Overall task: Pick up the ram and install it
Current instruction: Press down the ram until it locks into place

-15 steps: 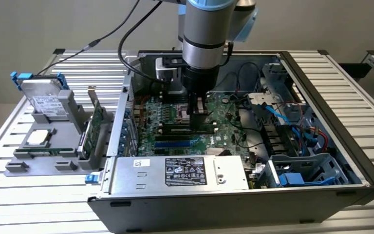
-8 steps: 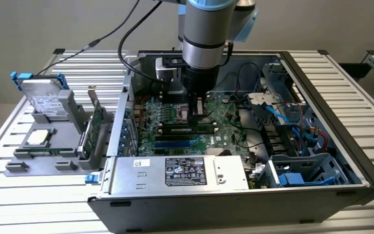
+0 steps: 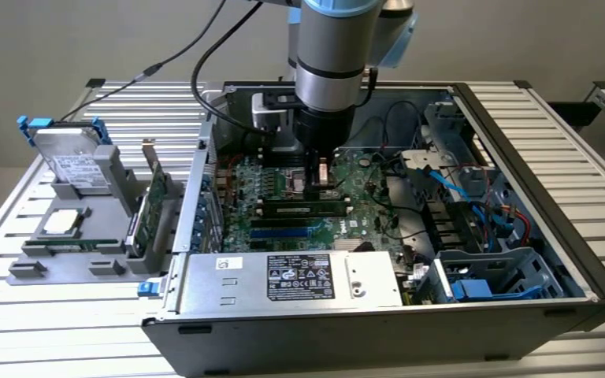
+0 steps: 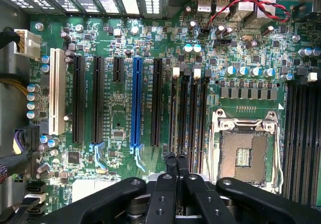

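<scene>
Jaws clenched, black fingertips (image 4: 170, 159) pressed together, nothing visible between them. They hang low inside the open computer case (image 3: 539, 150), close over the green motherboard (image 4: 120, 128), lined up with one of the long black slots (image 4: 176, 113) beside the square metal socket (image 4: 246, 153).

Ram (image 3: 302, 209): thin green stick with a row of black chips, standing on edge in a black slot on the motherboard, just beside the jaws on the camera side in the exterior view. Can't tell if the tips touch it.

Arm (image 3: 324, 63) is grey and silver, cylindrical, coming straight down. The case is dark sheet metal, with a silver labelled box (image 3: 292, 279) at its near edge. The surface (image 3: 597, 236) is ribbed pale metal. A grey plastic tray (image 3: 29, 272) sits at the exterior view's left.
</scene>
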You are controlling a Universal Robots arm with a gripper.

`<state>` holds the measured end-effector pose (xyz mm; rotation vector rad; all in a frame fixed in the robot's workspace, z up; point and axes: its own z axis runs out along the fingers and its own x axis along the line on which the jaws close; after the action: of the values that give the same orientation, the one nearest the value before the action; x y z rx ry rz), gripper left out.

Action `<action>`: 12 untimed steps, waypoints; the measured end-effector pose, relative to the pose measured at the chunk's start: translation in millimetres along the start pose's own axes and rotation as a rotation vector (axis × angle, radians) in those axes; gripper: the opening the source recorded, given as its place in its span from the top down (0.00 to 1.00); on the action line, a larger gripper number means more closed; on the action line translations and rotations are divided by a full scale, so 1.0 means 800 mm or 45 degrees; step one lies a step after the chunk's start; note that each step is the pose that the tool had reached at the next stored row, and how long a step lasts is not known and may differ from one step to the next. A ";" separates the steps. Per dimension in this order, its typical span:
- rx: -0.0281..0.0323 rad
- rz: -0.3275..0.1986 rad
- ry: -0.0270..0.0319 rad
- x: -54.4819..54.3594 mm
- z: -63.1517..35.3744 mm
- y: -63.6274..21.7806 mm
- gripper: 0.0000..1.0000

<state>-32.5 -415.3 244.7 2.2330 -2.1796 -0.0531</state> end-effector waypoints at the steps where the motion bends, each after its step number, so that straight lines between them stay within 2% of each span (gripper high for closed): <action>1: 0.0001 0.000 0.0000 0.000 0.000 -0.003 0.90; 7: -0.0016 0.000 -0.0002 0.001 -0.001 -0.034 0.90; 12: -0.0018 0.000 -0.0001 0.001 0.005 -0.037 0.90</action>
<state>-3.3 -415.1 239.5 2.2322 -2.1791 -0.0546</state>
